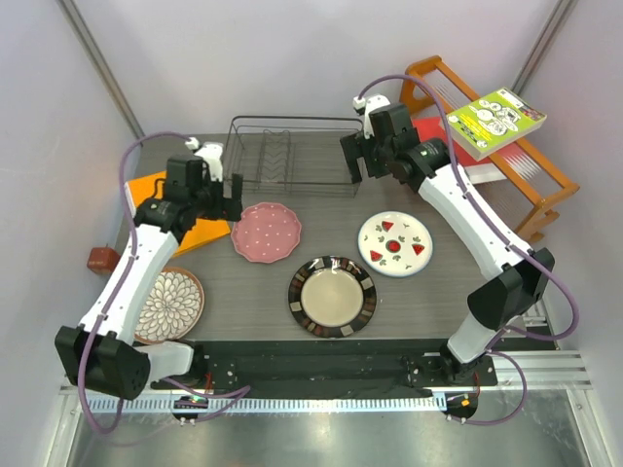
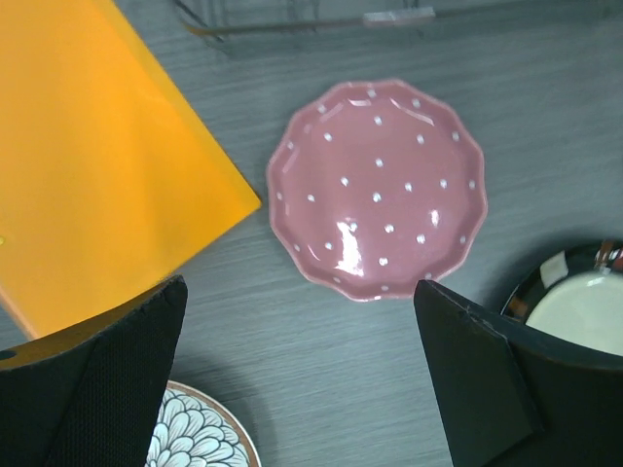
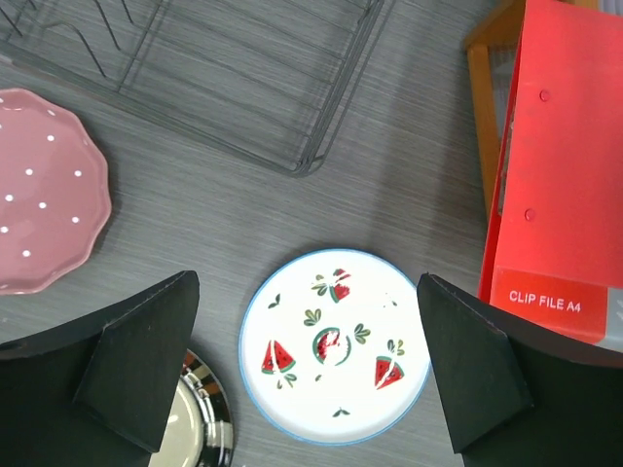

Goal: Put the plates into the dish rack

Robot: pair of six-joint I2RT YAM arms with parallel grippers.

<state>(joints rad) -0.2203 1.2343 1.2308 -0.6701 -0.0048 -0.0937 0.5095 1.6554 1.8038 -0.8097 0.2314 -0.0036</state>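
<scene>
Four plates lie flat on the grey table. The pink dotted plate (image 1: 266,232) (image 2: 378,187) (image 3: 39,190) is left of centre. The dark-rimmed cream plate (image 1: 332,296) (image 2: 584,304) (image 3: 195,428) is at the front centre. The white watermelon plate (image 1: 394,243) (image 3: 335,346) is on the right. The brown-rimmed petal plate (image 1: 167,304) (image 2: 200,433) is at the front left. The black wire dish rack (image 1: 290,154) (image 3: 195,68) stands empty at the back. My left gripper (image 1: 226,201) (image 2: 300,375) is open above the table near the pink plate. My right gripper (image 1: 360,167) (image 3: 310,375) is open above the watermelon plate.
An orange folder (image 1: 165,209) (image 2: 88,165) lies at the left. An orange wooden shelf rack (image 1: 506,146) at the back right holds a red clip file (image 3: 565,175) and a green booklet (image 1: 496,119). A small brown object (image 1: 101,259) sits at the left edge.
</scene>
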